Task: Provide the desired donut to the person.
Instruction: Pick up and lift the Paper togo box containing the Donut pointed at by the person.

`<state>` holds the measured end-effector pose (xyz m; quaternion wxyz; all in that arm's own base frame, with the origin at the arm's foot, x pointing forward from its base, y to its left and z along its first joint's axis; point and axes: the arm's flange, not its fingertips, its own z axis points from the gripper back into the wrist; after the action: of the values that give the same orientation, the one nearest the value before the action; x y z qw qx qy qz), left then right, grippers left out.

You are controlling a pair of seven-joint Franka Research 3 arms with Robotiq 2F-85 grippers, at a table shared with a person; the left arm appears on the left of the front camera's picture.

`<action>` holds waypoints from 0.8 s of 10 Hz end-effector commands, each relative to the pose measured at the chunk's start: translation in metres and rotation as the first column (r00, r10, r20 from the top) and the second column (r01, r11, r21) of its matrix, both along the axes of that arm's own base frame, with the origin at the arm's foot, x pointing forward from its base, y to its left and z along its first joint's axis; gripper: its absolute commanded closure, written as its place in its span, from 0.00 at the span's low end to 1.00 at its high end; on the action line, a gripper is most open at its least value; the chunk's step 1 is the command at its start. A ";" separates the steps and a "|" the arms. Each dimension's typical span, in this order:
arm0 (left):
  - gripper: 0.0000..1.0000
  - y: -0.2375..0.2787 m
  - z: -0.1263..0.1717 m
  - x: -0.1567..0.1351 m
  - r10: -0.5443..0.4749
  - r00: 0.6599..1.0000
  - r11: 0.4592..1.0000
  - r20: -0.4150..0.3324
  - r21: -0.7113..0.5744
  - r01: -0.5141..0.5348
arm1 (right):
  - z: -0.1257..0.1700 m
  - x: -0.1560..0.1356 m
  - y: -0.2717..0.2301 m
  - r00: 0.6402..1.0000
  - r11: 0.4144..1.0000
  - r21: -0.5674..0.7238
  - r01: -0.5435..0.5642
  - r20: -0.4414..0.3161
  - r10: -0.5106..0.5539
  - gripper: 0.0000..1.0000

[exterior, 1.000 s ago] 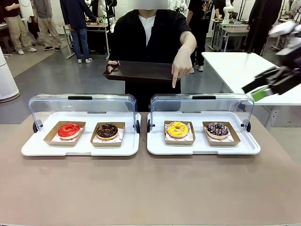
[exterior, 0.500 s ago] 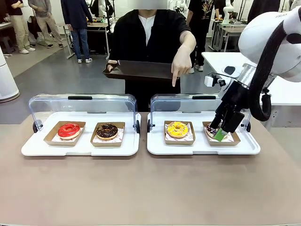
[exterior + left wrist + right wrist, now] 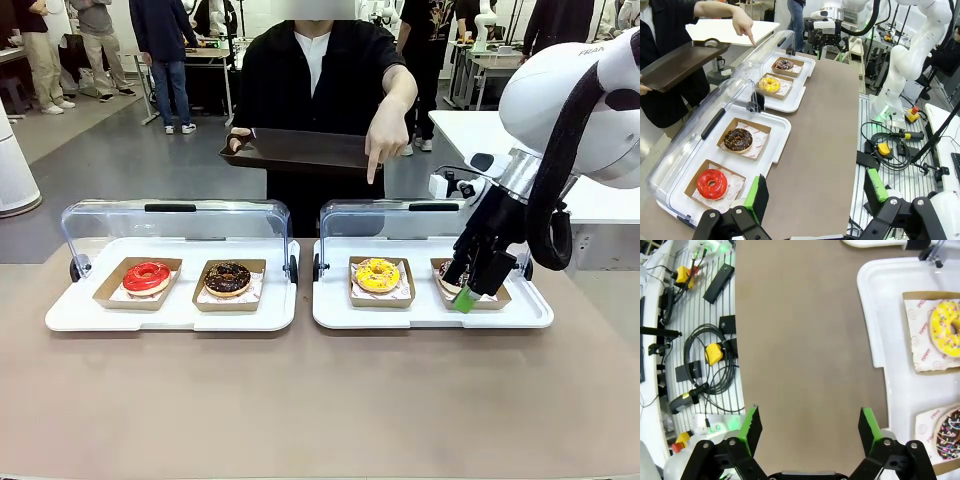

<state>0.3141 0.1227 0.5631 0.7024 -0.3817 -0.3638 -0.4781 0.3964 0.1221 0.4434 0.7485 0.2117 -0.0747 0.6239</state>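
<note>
Yellow donut (image 3: 377, 273), right claw (image 3: 456, 290) nearby (spread)

The worktop (image 3: 300, 400) is smooth, matt brown. The left serving tray (image 3: 170, 318) and right serving tray (image 3: 430, 318) are glossy white plastic, each under a clear, shiny plastic lid (image 3: 170, 225). Brown cardboard boats (image 3: 110, 292) hold printed paper liners. The red donut (image 3: 147, 276) has slick, glossy icing; the yellow donut (image 3: 377, 273) is rough with sprinkles. The person's tray (image 3: 300, 150) looks dark and matt.

place: robotics lab | signs: cables (image 3: 729, 371), emergency-stop buttons (image 3: 912, 114) — white worktables (image 3: 500, 140), grey hall floor (image 3: 120, 170)
</note>
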 end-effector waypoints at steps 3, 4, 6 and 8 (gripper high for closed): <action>0.00 0.001 0.001 0.000 -0.003 1.000 1.000 0.007 -0.006 0.003 | 0.007 0.005 -0.003 1.000 1.000 -0.004 0.011 -0.004 -0.011 0.00; 0.00 0.001 0.001 0.000 -0.003 1.000 1.000 0.007 -0.006 0.003 | 0.007 0.005 -0.003 1.000 1.000 -0.004 0.011 -0.004 -0.011 0.00; 0.00 0.001 0.001 0.000 -0.003 1.000 1.000 0.007 -0.006 0.003 | 0.006 0.004 -0.005 1.000 1.000 0.010 0.012 0.009 -0.012 0.00; 0.00 0.001 0.001 0.000 -0.003 1.000 1.000 0.007 -0.006 0.003 | 0.010 -0.003 0.027 0.990 0.988 -0.151 -0.012 0.136 0.033 0.00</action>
<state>0.3141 0.1226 0.5631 0.7024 -0.3817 -0.3637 -0.4782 0.3999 0.1315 0.4553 0.7447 0.1659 -0.0847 0.6409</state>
